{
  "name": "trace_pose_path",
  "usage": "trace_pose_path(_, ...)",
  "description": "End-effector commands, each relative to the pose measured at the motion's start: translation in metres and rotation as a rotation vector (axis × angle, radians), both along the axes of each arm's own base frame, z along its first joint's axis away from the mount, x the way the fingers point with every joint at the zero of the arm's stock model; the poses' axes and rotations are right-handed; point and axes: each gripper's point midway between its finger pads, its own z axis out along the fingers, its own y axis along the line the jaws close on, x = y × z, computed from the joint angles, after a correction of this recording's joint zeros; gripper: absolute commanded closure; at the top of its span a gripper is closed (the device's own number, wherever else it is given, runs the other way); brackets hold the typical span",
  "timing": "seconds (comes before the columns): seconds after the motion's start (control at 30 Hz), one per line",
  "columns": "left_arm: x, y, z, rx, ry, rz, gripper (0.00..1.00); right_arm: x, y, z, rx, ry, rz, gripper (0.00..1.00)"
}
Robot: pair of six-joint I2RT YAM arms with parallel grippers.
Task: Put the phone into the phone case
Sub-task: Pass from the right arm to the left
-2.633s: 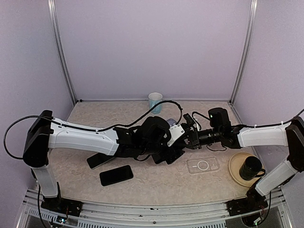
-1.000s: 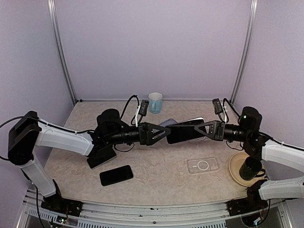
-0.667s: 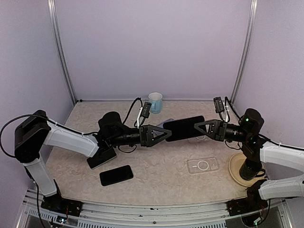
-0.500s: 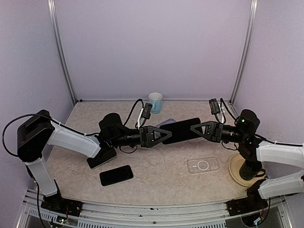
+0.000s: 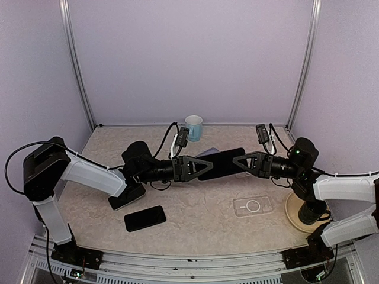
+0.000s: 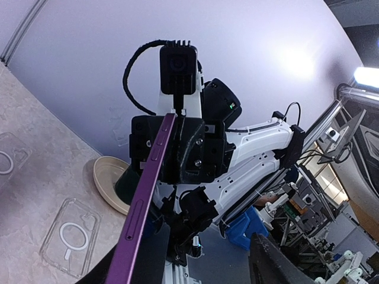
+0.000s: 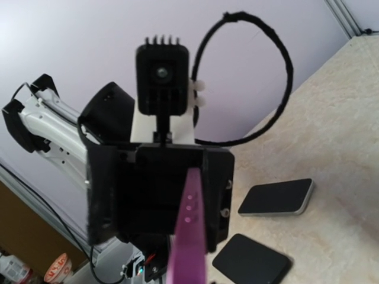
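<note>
A dark phone with a purple edge [image 5: 222, 164] hangs in mid-air between both arms, above the table. My right gripper [image 5: 249, 163] is shut on its right end; in the right wrist view the purple phone edge [image 7: 190, 236] runs out from my right gripper [image 7: 188, 278] towards the left wrist. My left gripper [image 5: 198, 167] faces it, open, with the phone's left end between its jaws. In the left wrist view the phone edge [image 6: 151, 177] lies near one side of my left gripper [image 6: 189, 266], well apart from the other finger [image 6: 272, 263]. The clear phone case [image 5: 253, 206] [image 6: 71, 236] lies flat on the table below.
A black phone [image 5: 145, 218] and a light-edged phone [image 5: 126, 195] lie front left, both also in the right wrist view [image 7: 251, 260] [image 7: 278, 197]. A tan plate [image 5: 294, 214] holds a dark mug [image 5: 312, 210]. A pale blue cup [image 5: 193, 127] stands at the back. A second clear case [image 6: 5, 161] lies farther off.
My right arm has carried the phone upward, and its end now sits between the left jaws. The left jaws have narrowed. The left arm has risen and turned.
</note>
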Motion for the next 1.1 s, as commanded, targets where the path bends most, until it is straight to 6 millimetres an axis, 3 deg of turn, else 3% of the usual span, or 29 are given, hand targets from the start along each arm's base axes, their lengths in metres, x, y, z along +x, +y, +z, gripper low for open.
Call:
trace_pose_path(0.0,-0.004,0.000,0.002,-0.027,-0.015,-0.029,0.41,0.002,0.002,0.029,0.062,-0.120,-0.020,1.00)
trace_pose_path(0.1,-0.004,0.000,0.001,-0.026,-0.011,-0.032,0.43,0.003,0.003,0.028,0.062,-0.120,-0.018,1.00)
trace_pose_path(0.27,-0.004,0.001,0.001,-0.027,-0.012,-0.032,0.57,0.005,0.004,0.024,0.059,-0.111,-0.016,1.00)
trace_pose_path(0.57,-0.006,0.001,0.001,-0.034,-0.008,-0.048,0.99,0.004,0.006,0.021,0.053,-0.105,-0.004,1.00)
trace_pose_path(0.73,-0.007,0.002,0.003,-0.037,-0.006,-0.052,1.00,0.005,0.006,0.022,0.045,-0.113,-0.006,1.00)
trace_pose_path(0.93,0.007,0.010,0.002,-0.026,0.008,0.003,1.00,0.017,0.007,0.020,-0.019,-0.118,-0.052,0.56)
trace_pose_path(1.07,0.021,0.021,0.000,-0.004,0.019,0.077,1.00,0.030,0.005,0.016,-0.106,-0.141,-0.123,0.37)
